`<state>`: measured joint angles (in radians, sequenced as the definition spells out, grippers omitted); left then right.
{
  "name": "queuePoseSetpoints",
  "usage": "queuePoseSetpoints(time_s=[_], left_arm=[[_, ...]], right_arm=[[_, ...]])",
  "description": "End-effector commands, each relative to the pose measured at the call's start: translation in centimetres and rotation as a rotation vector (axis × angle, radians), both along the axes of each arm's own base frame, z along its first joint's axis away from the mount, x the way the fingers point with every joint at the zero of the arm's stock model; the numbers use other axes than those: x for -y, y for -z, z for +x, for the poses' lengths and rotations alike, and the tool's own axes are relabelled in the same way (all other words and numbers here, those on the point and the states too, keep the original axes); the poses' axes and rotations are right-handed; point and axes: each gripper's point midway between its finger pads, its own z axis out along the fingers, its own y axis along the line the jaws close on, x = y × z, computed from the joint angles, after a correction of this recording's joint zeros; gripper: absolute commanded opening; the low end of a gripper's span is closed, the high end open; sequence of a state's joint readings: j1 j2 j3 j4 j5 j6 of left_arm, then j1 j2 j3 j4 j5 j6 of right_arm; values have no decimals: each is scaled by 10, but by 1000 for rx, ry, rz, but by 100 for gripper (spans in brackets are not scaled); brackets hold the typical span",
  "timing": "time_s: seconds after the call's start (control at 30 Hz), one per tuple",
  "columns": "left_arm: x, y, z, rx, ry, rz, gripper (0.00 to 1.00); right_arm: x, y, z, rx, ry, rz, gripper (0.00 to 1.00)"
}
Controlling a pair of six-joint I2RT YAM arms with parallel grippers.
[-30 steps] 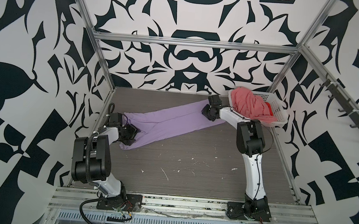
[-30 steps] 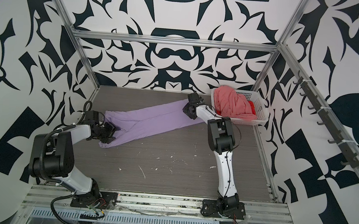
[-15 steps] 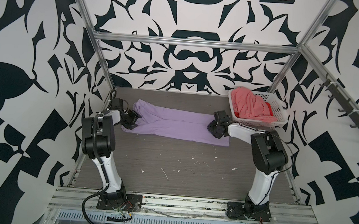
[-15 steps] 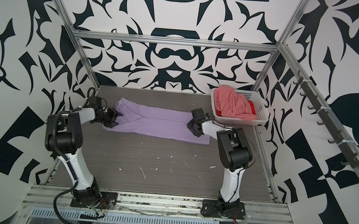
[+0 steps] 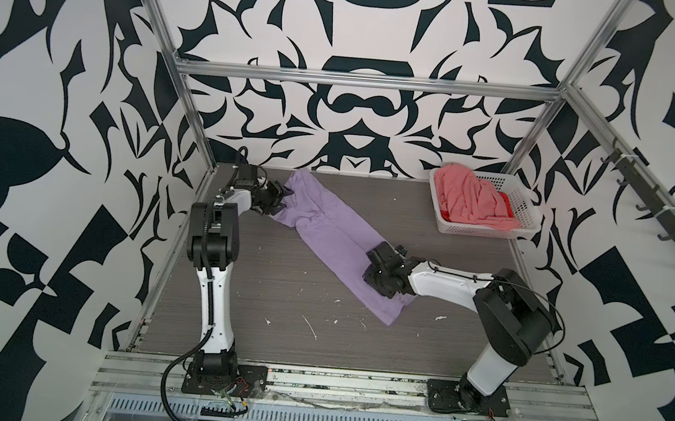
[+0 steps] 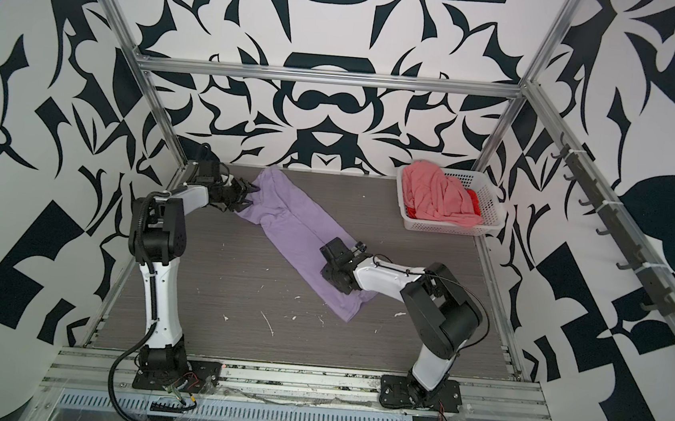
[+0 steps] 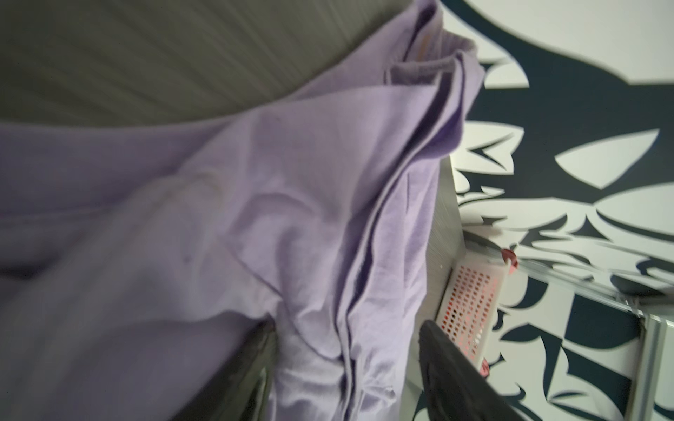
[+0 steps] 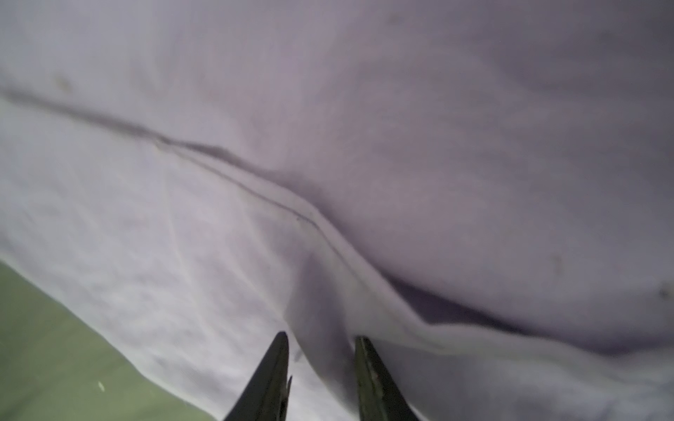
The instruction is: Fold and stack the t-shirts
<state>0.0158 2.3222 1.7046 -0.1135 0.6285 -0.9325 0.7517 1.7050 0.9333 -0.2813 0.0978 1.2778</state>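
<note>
left gripper (image 5: 286, 200): jaws stood apart astride end of purple shirt (image 5: 326, 227), clamping undeterminable | right gripper (image 8: 321, 340): pinched a fold of it | pink shirt (image 5: 470, 202) lay in basket (image 5: 488, 233), well beyond right gripper

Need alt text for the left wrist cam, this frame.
A lavender tee, folded in layers, fills most of the frame and runs between the left claw's two dark fingers. Grey table shows beyond it; past the tee's edge stands a white perforated basket, pink showing through its holes, against a black-and-white patterned wall.
</note>
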Motion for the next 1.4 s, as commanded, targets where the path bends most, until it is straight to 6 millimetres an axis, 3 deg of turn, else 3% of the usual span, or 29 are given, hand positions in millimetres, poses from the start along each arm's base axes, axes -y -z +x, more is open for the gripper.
queuePoseSetpoints(time_s=[0.0, 0.17, 0.27, 0.4, 0.5, 0.63, 0.83, 1.07, 1.23, 1.37], left_arm=[[4, -21, 16, 51, -4, -74, 65], [-20, -69, 22, 164, -26, -54, 67], [-23, -97, 16, 224, 1, -71, 68], [-22, -103, -3, 191, 17, -13, 68], [-17, -94, -24, 139, 17, 83, 68], [4, -73, -46, 55, 31, 171, 69], [26, -31, -47, -42, 26, 221, 69], [19, 6, -39, -120, 18, 286, 69], [20, 30, -29, -145, 46, 307, 69], [30, 40, -9, -123, 70, 256, 69]], right_arm=[[30, 4, -31, -91, 29, -116, 36], [37, -33, -30, -26, -13, -146, 37], [48, -62, -17, 76, -20, -198, 38], [56, -77, 6, 150, -29, -208, 40], [61, -72, 27, 165, -12, -174, 40], [58, -66, 54, 187, -20, -121, 40], [37, -46, 65, 110, -118, -100, 40], [30, -18, 51, 33, -122, -80, 40], [30, -1, 26, -30, -136, -106, 40], [15, 14, 2, -66, -158, -110, 40]])
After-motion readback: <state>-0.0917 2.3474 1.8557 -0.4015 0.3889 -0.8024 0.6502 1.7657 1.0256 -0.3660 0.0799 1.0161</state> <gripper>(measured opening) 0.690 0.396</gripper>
